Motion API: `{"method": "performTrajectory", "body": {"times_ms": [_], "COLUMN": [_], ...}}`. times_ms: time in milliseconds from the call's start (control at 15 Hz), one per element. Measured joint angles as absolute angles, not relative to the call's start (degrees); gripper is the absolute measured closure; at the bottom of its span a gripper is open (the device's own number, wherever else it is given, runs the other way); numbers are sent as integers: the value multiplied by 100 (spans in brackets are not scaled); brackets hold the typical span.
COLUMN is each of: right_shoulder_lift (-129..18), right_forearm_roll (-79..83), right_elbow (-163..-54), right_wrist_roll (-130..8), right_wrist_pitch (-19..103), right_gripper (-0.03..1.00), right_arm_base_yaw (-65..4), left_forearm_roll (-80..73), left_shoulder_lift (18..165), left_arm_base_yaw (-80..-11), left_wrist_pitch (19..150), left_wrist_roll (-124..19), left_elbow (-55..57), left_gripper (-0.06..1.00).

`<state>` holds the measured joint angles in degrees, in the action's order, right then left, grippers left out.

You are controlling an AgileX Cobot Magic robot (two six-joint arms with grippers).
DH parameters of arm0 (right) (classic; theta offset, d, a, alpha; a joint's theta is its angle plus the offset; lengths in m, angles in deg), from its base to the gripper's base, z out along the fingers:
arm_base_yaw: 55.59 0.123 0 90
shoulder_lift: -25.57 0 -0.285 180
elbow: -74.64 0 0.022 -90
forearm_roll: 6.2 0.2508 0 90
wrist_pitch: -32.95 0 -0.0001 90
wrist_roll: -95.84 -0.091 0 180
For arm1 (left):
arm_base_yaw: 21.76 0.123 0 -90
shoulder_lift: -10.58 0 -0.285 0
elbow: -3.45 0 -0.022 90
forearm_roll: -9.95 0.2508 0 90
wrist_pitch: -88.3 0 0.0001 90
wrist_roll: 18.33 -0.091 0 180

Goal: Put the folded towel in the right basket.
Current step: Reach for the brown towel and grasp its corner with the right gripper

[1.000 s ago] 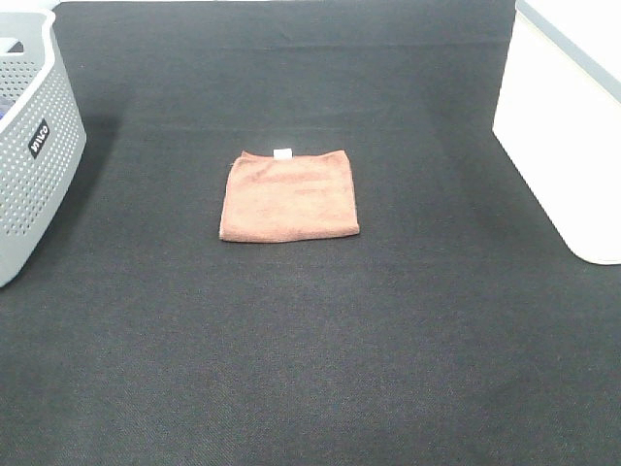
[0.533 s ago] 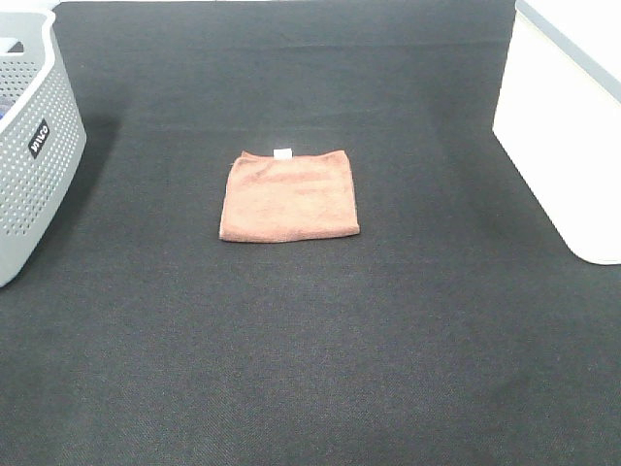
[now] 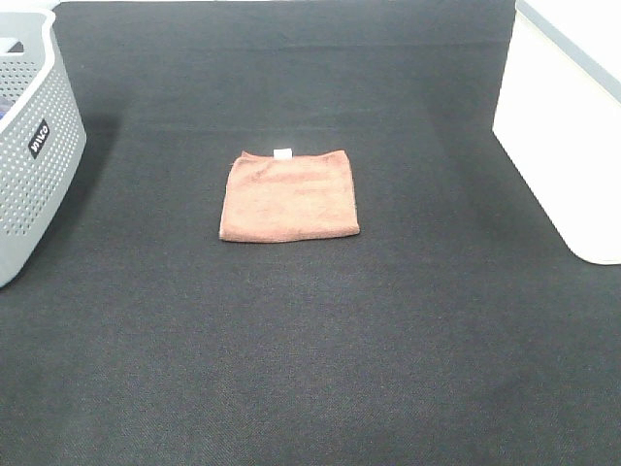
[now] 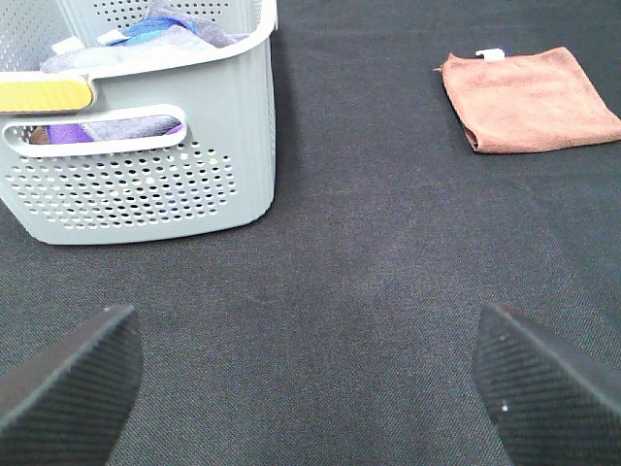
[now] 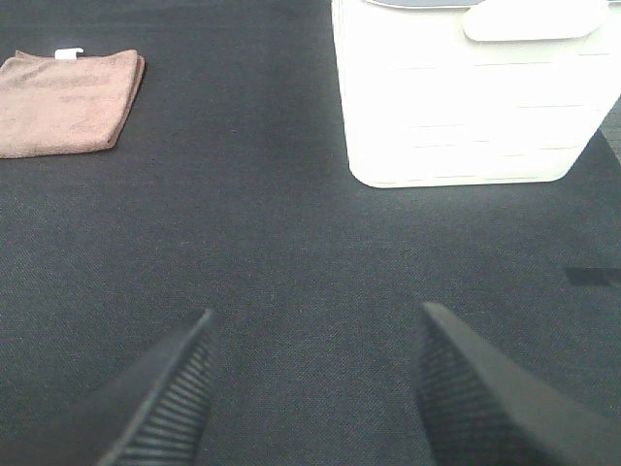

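The folded towel (image 3: 289, 195) is rust-brown and square, with a white tag on its far edge. It lies flat in the middle of the black table. It also shows in the left wrist view (image 4: 529, 99) and the right wrist view (image 5: 66, 101). The right basket (image 3: 568, 126) is white with a grey rim and stands at the table's right edge; the right wrist view shows its wall (image 5: 466, 107). Neither arm shows in the high view. My left gripper (image 4: 309, 379) is open and empty over bare table. My right gripper (image 5: 315, 388) is open and empty, short of the white basket.
A grey perforated basket (image 3: 29, 155) with a black label stands at the left edge. In the left wrist view it (image 4: 136, 184) holds blue and purple cloths. The table is covered in black cloth (image 3: 310, 349).
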<state>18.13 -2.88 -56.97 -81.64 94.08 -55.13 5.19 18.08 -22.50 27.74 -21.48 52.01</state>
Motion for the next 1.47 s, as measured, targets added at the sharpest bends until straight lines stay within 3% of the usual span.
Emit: {"method": "performTrajectory", "body": {"times_ms": [1000,1467], "right_shoulder_lift": [1750,-760], "right_forearm_roll": [-242,262], "right_elbow": [-5697,-6361], "right_wrist_roll": [-8164,-8164], "right_wrist_pitch": [9403,7970], "right_gripper": [40,40], "right_arm_base_yaw": [-5513,-5513], "left_forearm_roll": [519,519], "left_shoulder_lift": [1808,1808], "left_arm_base_yaw": [-2250,-2250], "left_wrist_pitch": [2774,2774], "left_wrist_roll": [-2148,-2148], "left_elbow": [5201,5201], "left_gripper": [7,7]}}
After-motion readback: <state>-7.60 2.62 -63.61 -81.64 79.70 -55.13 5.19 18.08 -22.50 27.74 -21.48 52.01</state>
